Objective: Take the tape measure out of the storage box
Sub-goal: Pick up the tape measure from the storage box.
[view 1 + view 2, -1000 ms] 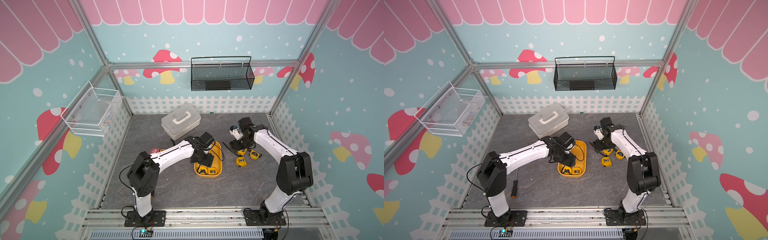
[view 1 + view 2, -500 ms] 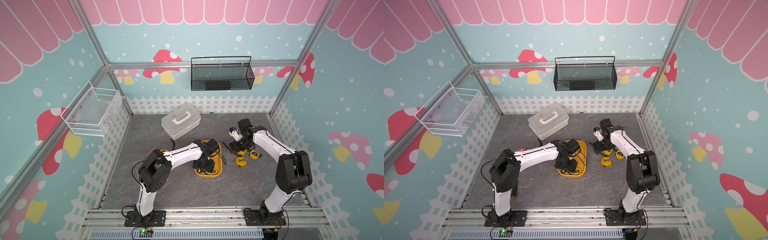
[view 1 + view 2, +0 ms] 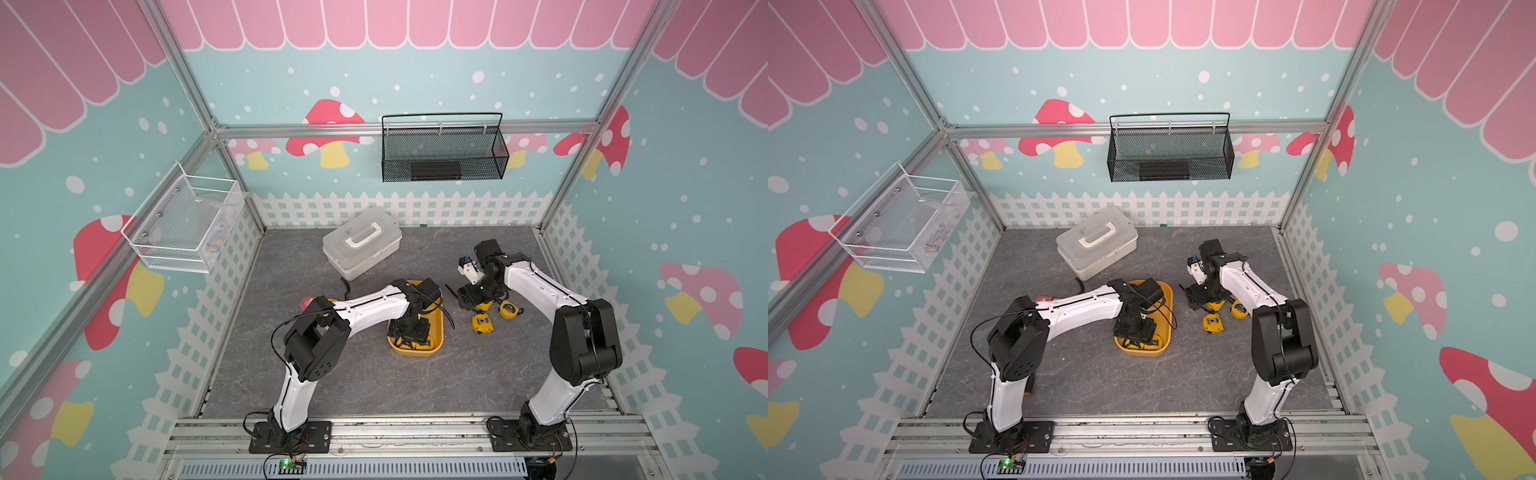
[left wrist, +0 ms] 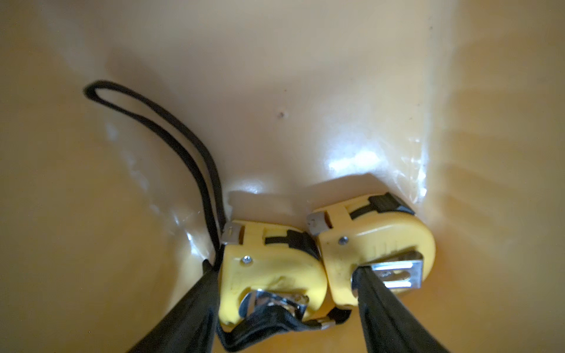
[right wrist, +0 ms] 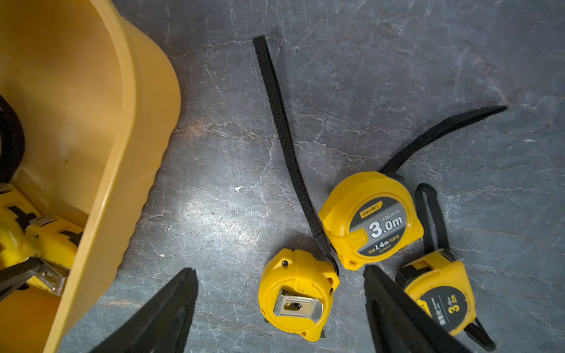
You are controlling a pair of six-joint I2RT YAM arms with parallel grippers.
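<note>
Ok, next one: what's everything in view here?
storage box: one, yellow-orange, centre of table
tape measures in box: two, yellow, side by side
tape measures on table: three, yellow, right of box
lidded case: one, white, behind box
mesh basket: one, black, back wall
wire basket: one, white, left wall
red item: one, partly hidden, left of box
left gripper: open, inside box, astride one tape measure
right gripper: open, above table's tape measures

Yellow-black tape measures (image 5: 371,220), yellow-orange storage box (image 5: 146,122), grey veined tabletop (image 5: 397,61).
</note>
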